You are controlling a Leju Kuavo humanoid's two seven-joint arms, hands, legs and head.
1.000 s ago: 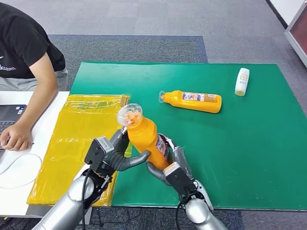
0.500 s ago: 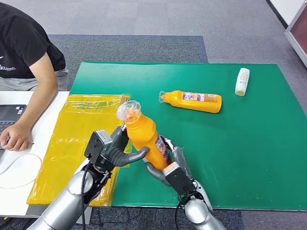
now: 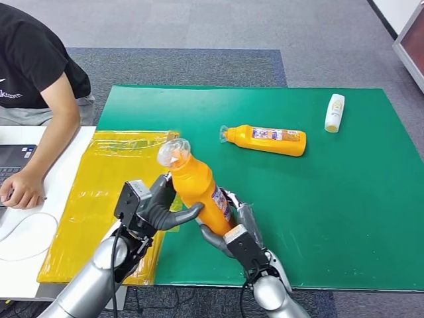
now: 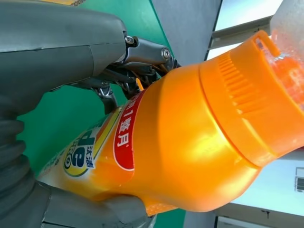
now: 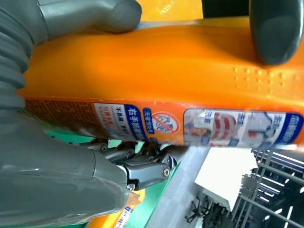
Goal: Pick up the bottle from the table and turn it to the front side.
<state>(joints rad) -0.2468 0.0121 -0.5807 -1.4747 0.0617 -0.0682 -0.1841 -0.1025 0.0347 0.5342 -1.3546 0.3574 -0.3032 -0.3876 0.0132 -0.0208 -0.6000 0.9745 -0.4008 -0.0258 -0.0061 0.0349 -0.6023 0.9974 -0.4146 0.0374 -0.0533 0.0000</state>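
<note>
Both hands' fingers (image 3: pixel 175 217) wrapped tight around one tilted orange bottle (image 3: pixel 200 191), above the green mat (image 3: pixel 340 199)

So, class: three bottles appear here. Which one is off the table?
The orange bottle with the clear cap, held tilted between the left hand and right hand. The other orange bottle and the white bottle lie on the green mat.

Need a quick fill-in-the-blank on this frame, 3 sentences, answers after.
1. The held bottle is gripped by ____ hands, the left hand and the right hand.
2. A second orange bottle lies on its ____ on the green mat.
3. The small white bottle lies near the mat's far ____ corner.

Answers: both; side; right
</note>
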